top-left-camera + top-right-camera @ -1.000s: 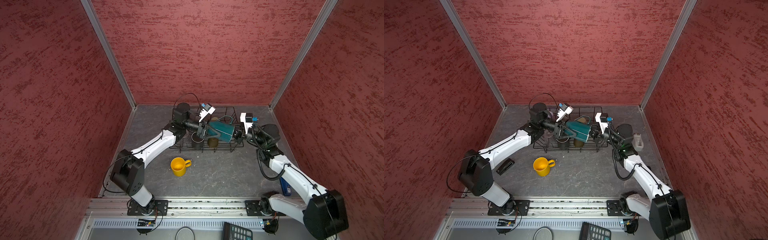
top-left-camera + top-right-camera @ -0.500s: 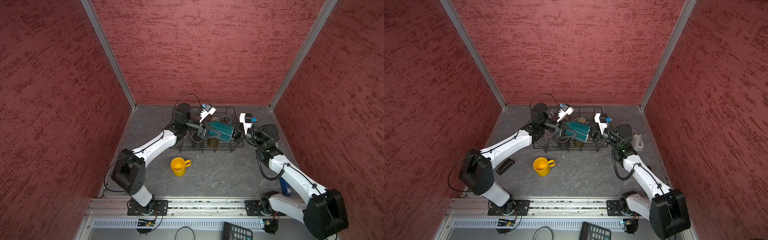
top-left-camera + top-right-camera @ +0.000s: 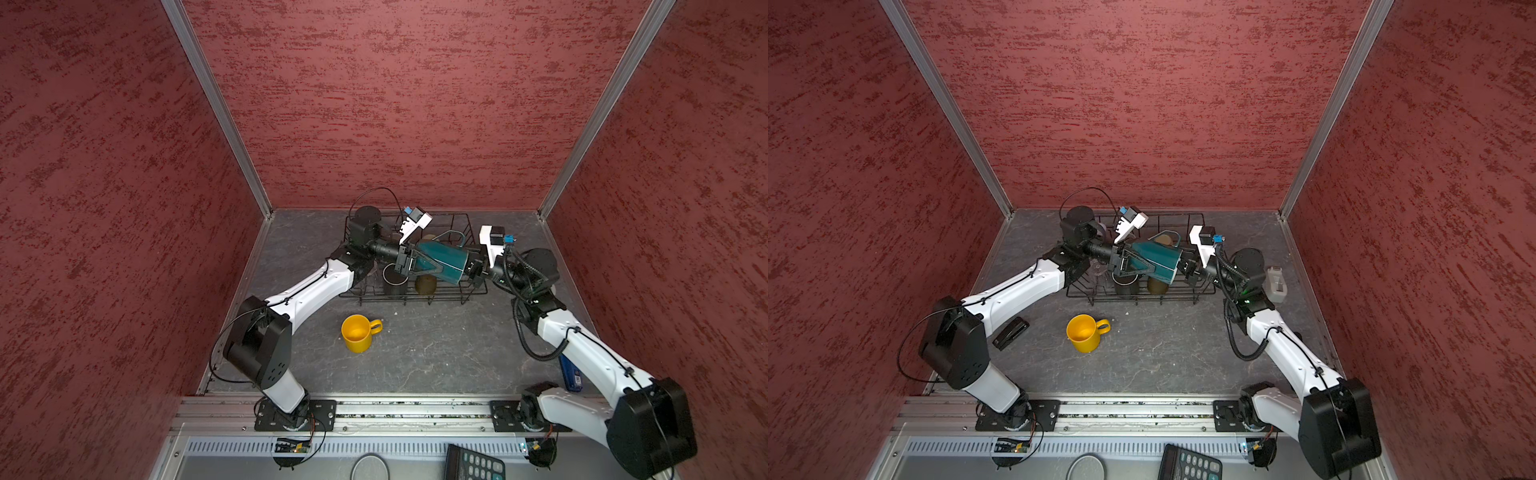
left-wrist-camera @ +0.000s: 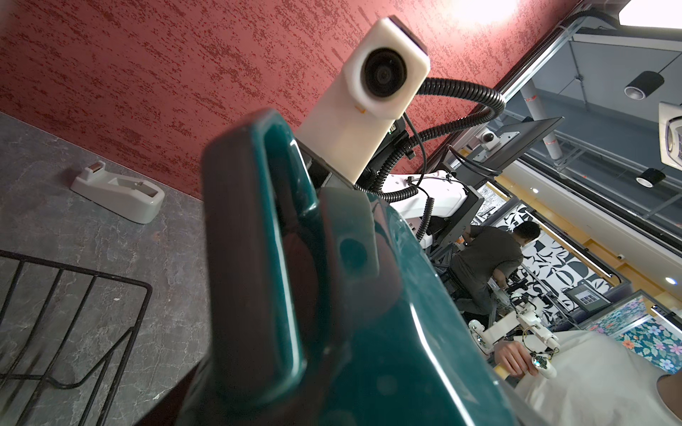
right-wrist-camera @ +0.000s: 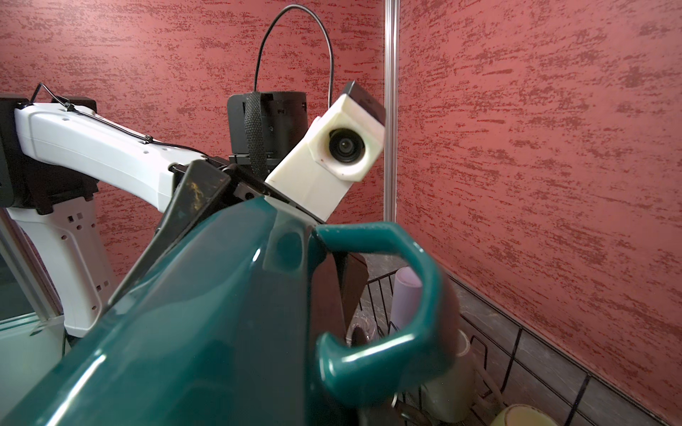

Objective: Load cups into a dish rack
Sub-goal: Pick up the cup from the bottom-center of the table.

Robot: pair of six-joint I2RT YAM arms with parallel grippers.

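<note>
The left arm [image 3: 311,291] rises from its base at the near left edge, elbow bent, its white forearm reaching far and rightward to a level wrist. The left gripper [image 3: 434,261] points right, its jaws closed along both sides of the dark teal mug [image 3: 449,259], with one black finger [image 5: 193,195] flat against the mug's side. The right arm [image 3: 590,357] comes from the near right, forearm slanting far and left. The right gripper [image 3: 473,271] points left, jaws pinched tight on the mug's right end.
</note>
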